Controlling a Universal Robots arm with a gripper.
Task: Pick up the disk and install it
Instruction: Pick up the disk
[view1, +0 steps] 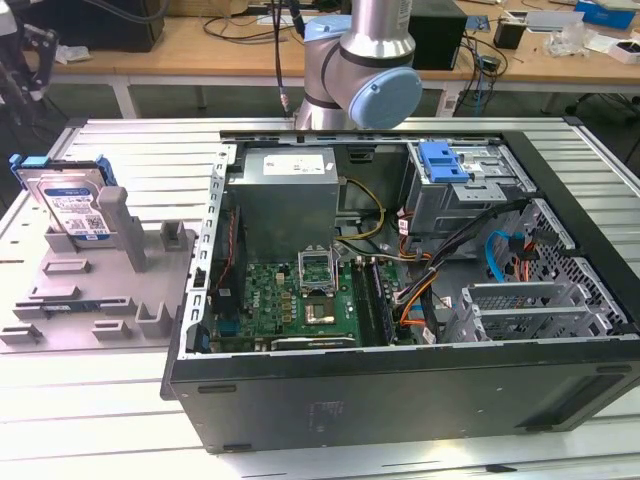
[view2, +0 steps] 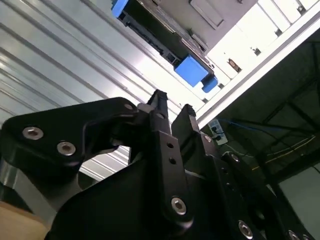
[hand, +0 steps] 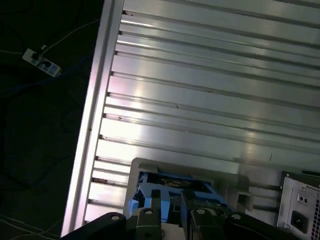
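Exterior view: an open computer case (view1: 400, 400) is seen on a ribbed metal table (view1: 130, 140). The disk (view1: 72, 200) is stood on edge in a grey fixture (view1: 100, 290), outside the case and well off its side on the exterior view's left. The arm (view1: 365, 70) is seen behind the case.

Second wrist view: the gripper (view2: 173, 102) is shown with its two black fingers parted by a narrow gap, and nothing is held. The disk (view2: 191, 70) lies ahead of the fingertips, apart from them.

First wrist view: the gripper (hand: 171, 196) is aimed at the disk (hand: 170, 183), whose blue-framed upper edge is seen just past the fingertips, beside the case (hand: 300, 205). That long edge is judged to run along the line between the fingers, not across it.
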